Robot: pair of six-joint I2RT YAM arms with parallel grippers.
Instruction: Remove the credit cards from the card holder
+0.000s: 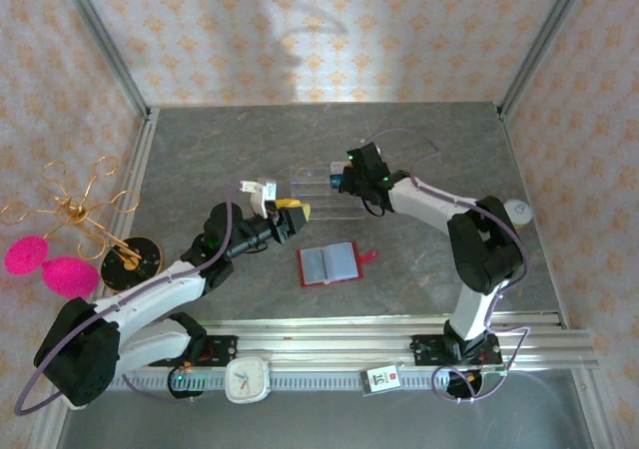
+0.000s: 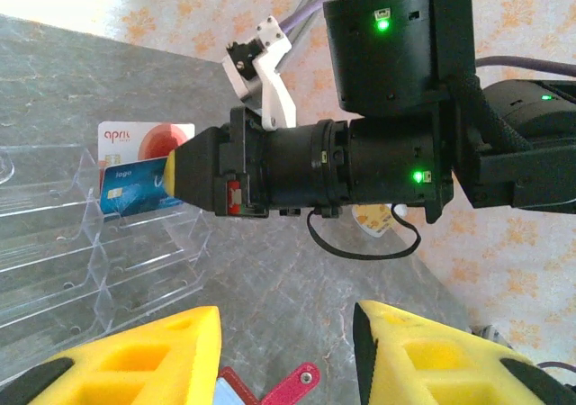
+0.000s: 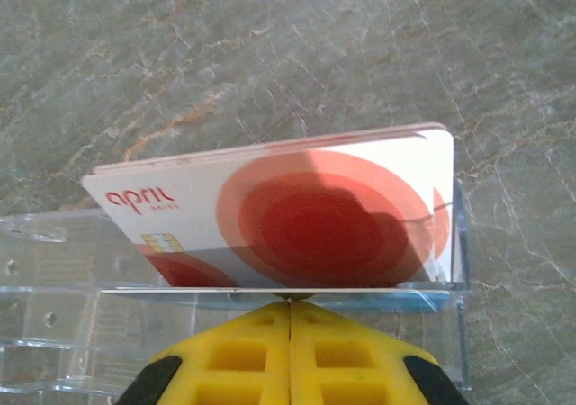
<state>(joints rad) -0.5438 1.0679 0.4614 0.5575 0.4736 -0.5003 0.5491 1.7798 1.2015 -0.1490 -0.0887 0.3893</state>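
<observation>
The red card holder [image 1: 329,263] lies open on the table between the arms, its snap tab [image 2: 292,383] pointing right. My left gripper [image 2: 288,333] hovers open just behind it, with nothing between its yellow fingers. My right gripper [image 3: 290,302] is shut on the edge of a blue credit card [image 2: 135,187], held at the clear stepped rack [image 2: 81,243]. A pale credit card with a red round mark [image 3: 297,211] stands upright in the rack just behind the blue one. From above, the right gripper [image 1: 337,182] is at the rack's right end, and the left gripper [image 1: 300,212] is a little nearer and to the left.
A gold wire stand with pink balls [image 1: 60,259] and a black disc [image 1: 132,259] sit at the left. A white clock [image 1: 248,379] and a small tag [image 1: 381,379] lie on the front rail. A white round object [image 1: 517,210] sits at the right.
</observation>
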